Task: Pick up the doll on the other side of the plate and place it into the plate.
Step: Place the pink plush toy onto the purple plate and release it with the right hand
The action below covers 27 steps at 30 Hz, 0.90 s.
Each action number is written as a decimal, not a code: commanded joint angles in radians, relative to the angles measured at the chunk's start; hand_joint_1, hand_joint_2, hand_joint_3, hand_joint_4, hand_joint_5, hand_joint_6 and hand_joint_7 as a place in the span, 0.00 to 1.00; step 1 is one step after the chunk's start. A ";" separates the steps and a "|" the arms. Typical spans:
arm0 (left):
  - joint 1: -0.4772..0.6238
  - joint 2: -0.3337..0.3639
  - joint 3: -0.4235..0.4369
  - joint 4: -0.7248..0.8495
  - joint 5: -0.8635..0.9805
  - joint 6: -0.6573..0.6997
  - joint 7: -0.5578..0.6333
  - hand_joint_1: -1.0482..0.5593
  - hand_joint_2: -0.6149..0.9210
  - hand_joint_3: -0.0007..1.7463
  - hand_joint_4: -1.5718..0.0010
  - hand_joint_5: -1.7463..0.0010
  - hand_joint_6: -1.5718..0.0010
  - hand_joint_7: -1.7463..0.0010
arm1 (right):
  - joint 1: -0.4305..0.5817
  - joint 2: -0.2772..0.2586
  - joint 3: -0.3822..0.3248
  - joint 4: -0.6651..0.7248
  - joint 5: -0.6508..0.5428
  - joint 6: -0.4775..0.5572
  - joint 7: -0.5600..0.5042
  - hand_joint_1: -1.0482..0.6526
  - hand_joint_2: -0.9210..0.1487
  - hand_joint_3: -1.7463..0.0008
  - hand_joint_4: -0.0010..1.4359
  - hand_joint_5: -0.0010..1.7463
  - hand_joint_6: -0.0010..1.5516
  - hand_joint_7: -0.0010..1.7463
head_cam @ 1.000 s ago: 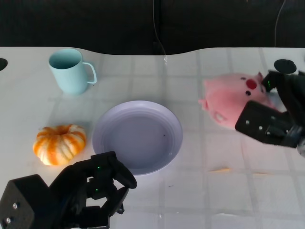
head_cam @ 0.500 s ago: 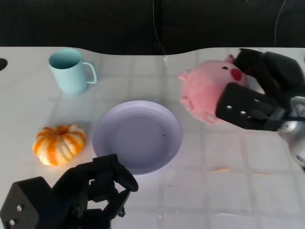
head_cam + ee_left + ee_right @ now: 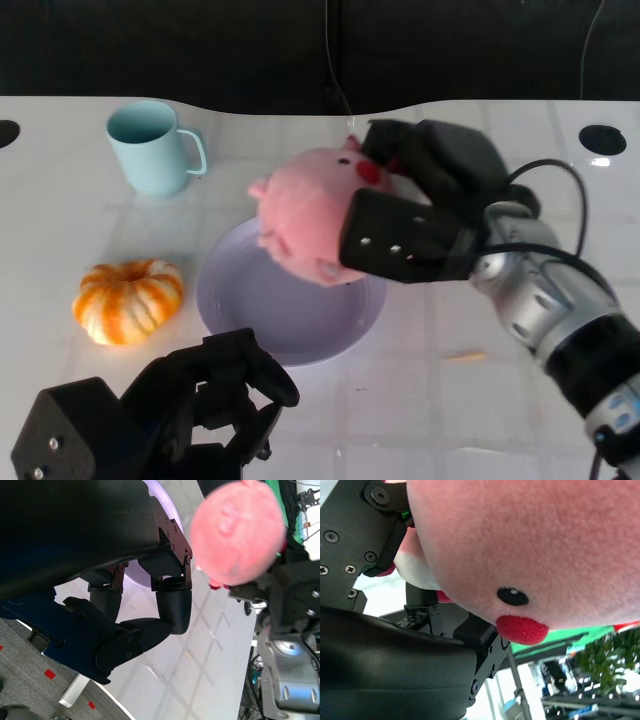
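a: where is the pink doll (image 3: pixel 305 213) at this moment?
b: off the table (image 3: pixel 520 330), in the grip of the right hand (image 3: pixel 420 215). it hangs over the far right part of the lavender plate (image 3: pixel 250 310), and i cannot tell whether its underside touches the rim.
a: how does that hand hold it?
b: its fingers (image 3: pixel 435 155) wrap around the doll's far side and the thumb part presses the near side, so the toy is clamped between them.
a: and the left hand (image 3: pixel 215 400)?
b: near the front edge of the table, just in front of the plate, fingers curled loosely inward with nothing in them.
a: anything else on the table?
b: a light blue mug (image 3: pixel 150 147) toward the far left, and an orange pumpkin (image 3: pixel 127 300) just left of the plate.
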<state>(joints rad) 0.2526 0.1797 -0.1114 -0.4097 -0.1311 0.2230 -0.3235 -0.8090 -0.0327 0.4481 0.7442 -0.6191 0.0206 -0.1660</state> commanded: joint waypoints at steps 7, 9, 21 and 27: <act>0.008 0.003 0.007 -0.026 -0.014 0.028 0.007 0.46 0.79 0.57 0.61 0.00 0.57 0.21 | -0.067 0.110 0.021 0.107 0.016 -0.017 0.018 0.49 0.35 0.45 0.64 1.00 0.54 0.86; 0.007 0.005 0.004 -0.022 -0.006 0.019 0.008 0.46 0.79 0.58 0.60 0.00 0.57 0.21 | -0.071 0.129 0.024 0.115 0.015 -0.012 0.018 0.49 0.35 0.45 0.64 1.00 0.52 0.89; 0.004 0.000 0.002 -0.009 -0.005 0.006 0.007 0.46 0.79 0.58 0.60 0.00 0.57 0.22 | -0.050 0.152 0.007 0.071 0.074 -0.004 0.131 0.45 0.03 0.91 0.39 0.49 0.45 0.06; 0.003 0.002 0.004 -0.011 -0.004 0.016 0.006 0.46 0.79 0.58 0.61 0.00 0.57 0.21 | -0.026 0.112 0.046 -0.008 0.033 0.015 0.182 0.30 0.00 0.90 0.20 0.20 0.26 0.00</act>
<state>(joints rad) 0.2547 0.1742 -0.1135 -0.4188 -0.1338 0.2404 -0.3234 -0.8431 0.1018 0.4914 0.7626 -0.5810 0.0228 -0.0036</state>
